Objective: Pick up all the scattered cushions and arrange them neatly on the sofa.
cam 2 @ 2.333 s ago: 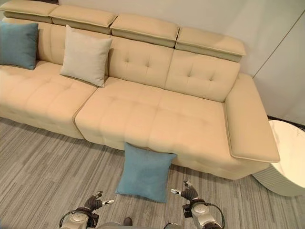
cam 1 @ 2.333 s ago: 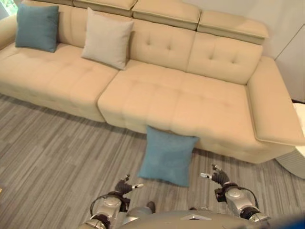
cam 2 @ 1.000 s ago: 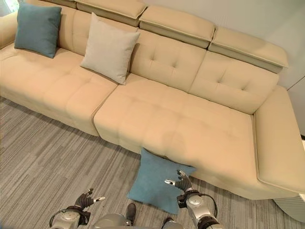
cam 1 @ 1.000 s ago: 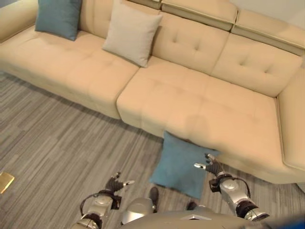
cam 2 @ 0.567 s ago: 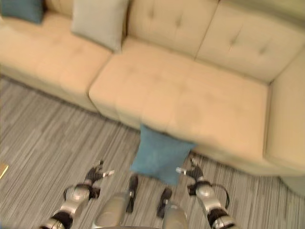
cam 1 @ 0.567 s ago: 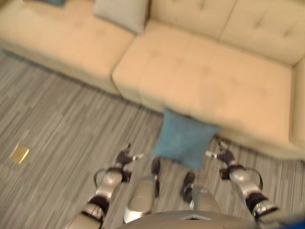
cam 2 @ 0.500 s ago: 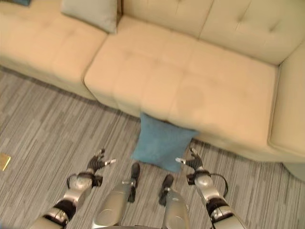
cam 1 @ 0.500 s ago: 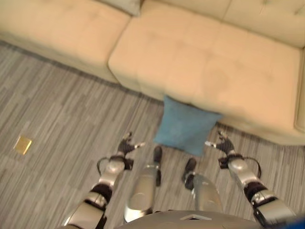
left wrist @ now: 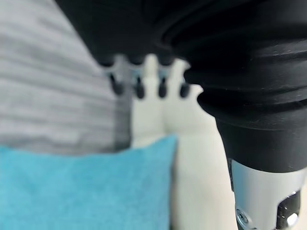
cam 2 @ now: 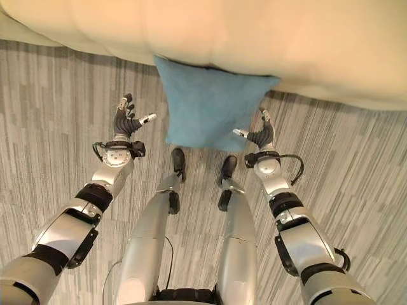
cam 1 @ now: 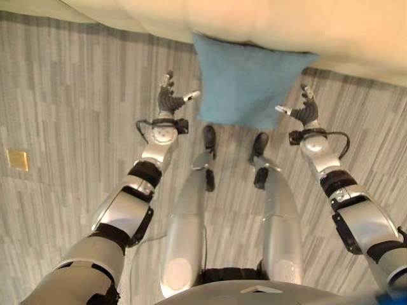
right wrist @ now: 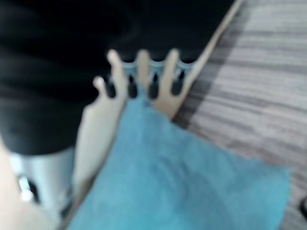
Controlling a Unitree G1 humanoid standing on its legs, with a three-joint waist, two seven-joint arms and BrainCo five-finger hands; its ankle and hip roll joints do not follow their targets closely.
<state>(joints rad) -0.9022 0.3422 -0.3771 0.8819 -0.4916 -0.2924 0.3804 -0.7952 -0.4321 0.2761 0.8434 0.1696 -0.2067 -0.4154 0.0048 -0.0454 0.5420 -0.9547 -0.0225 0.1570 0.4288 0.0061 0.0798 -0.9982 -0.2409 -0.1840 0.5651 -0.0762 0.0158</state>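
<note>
A blue cushion [cam 1: 249, 81] leans on the floor against the front of the beige sofa [cam 1: 267, 19]. My left hand [cam 1: 168, 100] hovers open just to the cushion's left, a small gap away. At the cushion's right edge my right hand [cam 1: 305, 110] is open too, its thumb close to the fabric. In both wrist views the cushion [left wrist: 81, 189] [right wrist: 182, 177] lies just past straight fingers, with nothing gripped.
Grey striped carpet [cam 1: 70, 89] spreads on both sides. A small yellow tile [cam 1: 16, 159] lies on the floor at the far left. The sofa front closes off the far side.
The camera has tipped down, so the sofa seat and its cushions have left the picture. Both arms have stretched forward to either side of the blue cushion.
</note>
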